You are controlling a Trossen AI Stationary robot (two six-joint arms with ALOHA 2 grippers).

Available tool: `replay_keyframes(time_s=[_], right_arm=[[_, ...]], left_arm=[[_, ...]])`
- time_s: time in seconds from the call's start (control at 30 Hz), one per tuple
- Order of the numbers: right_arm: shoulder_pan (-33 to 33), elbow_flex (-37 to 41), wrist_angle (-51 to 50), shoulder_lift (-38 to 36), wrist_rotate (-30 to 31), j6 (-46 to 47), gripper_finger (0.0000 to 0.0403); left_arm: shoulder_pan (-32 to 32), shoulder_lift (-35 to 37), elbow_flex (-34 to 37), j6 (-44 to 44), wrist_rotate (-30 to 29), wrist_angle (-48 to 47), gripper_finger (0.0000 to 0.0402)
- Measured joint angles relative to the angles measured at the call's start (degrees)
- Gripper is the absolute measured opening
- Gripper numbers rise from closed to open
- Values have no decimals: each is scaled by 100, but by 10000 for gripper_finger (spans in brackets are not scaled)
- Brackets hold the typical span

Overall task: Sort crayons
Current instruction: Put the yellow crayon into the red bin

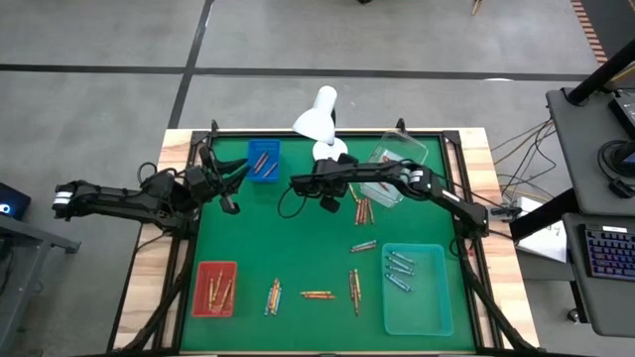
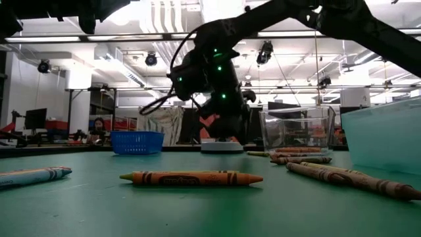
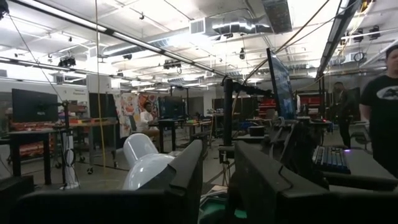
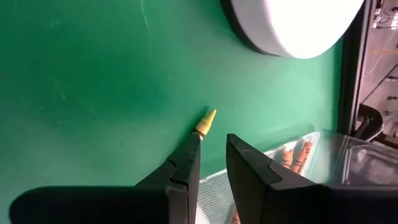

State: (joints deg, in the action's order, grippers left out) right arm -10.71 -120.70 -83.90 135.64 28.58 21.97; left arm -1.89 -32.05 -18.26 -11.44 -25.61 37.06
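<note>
We're hovering the right tool [image 4: 211,158] over the green counter [image 1: 298,253] near the white lamp base [image 4: 292,25]. Its fingers are standing slightly apart with a yellow crayon [image 4: 206,122] poking out past one fingertip; it isn't actually pinched. That's our worry: with a grip that marginal, it could be slipping out or rolling off mid-carry, and the clear tub [image 1: 397,164] is sitting just beside the tool, so a swing could be clipping its wall.

The left tool [image 3: 211,180] is waiting by the blue tray [image 1: 263,159], fingers a little apart, nothing between them.

The crayons are looking like short, paper-wrapped sticks with pointed tips: an orange one [image 2: 191,178] lying alone mid-counter, some bunched beside the tub [image 1: 363,210], pale ones in the teal tray [image 1: 417,297], others in the red tray [image 1: 215,290].
</note>
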Motion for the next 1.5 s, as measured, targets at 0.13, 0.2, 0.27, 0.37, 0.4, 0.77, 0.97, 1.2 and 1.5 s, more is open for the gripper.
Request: replay_keyframes(time_s=[0.13, 0.2, 0.27, 0.37, 0.4, 0.77, 0.97, 1.2, 1.5], right_arm=[[-19, 20, -20, 61, 2, -123, 68], [-22, 20, -58, 83, 4, -161, 68], [-37, 22, -99, 106, 2, -183, 68], [-58, 35, -98, 111, 2, -239, 68], [-68, 36, -96, 111, 5, -243, 68], [-151, 103, -76, 115, 0, -270, 68], [-176, 201, -46, 122, -29, -320, 68], [-173, 199, 281, 120, -514, -504, 68], [-48, -54, 324, 117, -539, -604, 68]], left_arm=[[0, 0, 0, 0, 0, 9, 76], [0, 0, 0, 0, 0, 24, 76], [0, 0, 0, 0, 0, 28, 76], [0, 0, 0, 0, 0, 27, 76], [0, 0, 0, 0, 0, 26, 76], [0, 0, 0, 0, 0, 22, 76], [0, -2, 0, 0, 0, 17, 76], [0, -2, 0, 0, 0, 17, 76], [2, 24, 0, -111, -245, 148, 76]])
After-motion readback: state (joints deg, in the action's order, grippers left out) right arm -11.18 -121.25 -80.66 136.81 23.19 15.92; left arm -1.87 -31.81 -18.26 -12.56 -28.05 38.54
